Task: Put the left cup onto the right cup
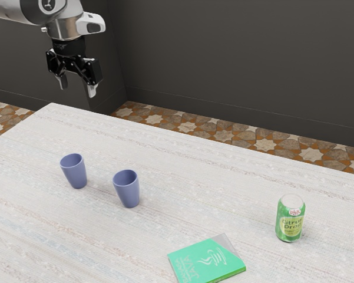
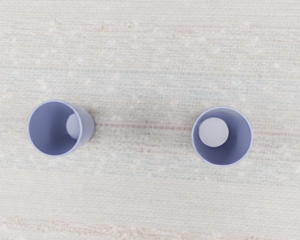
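**Exterior view.** The claw hangs high over the worktop, well above both cups. Its two black fingers are spread wide and hold nothing.

The left cup stands upright toward the exterior view's left. The right cup stands upright near it, not touching and slightly closer to the camera, with a strip of bare worktop between them. You have broad open surface on every side of the pair.

The other things lie well apart from the cups, toward the exterior view's right:
- A can stands upright.
- A book lies flat at the worktop's near edge.

The worktop's far edge runs diagonally. Beyond it you see the floor and a dark wall.

**Materials and shapes.**
- The cups are smooth, matte blue-violet tumblers, and each tapers to a narrower base.
- The worktop is pale, with a woven, cloth-like texture and faint colour running in long streaks.
- The can is a green cylinder with a silver top and a pale yellow-green label with dark green letters.
- The book is thin, with a green cover that carries a white ornament.
- The floor is tiled in a brown and cream star pattern.

**Wrist view.** You look straight down on both cups. Each shows a round rim, a blue-violet inner wall and a pale flat bottom, and bare worktop lies between them. You cannot tell from this view alone which cup is which.
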`<state>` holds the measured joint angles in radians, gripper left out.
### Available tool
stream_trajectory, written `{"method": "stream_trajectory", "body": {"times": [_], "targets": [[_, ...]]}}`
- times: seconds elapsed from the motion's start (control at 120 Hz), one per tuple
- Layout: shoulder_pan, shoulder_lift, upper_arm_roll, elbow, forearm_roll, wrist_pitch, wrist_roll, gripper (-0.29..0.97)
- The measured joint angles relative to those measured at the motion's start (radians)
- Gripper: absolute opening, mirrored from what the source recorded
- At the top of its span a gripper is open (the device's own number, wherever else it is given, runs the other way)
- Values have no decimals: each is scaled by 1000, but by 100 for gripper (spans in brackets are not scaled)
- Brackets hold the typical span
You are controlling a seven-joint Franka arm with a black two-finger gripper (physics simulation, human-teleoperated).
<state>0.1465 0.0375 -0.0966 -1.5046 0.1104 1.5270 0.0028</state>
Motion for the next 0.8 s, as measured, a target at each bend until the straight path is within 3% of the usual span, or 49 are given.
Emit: {"method": "stream_trajectory", "body": {"times": [0.133, 0.55, 0.8], "targets": [[-8, 4, 9, -14, 0, 13, 1, 68], [-34, -37, 113, -411, 45, 310, 12, 68], [-43, 5, 195, -467, 51, 487, 49, 68]]}}
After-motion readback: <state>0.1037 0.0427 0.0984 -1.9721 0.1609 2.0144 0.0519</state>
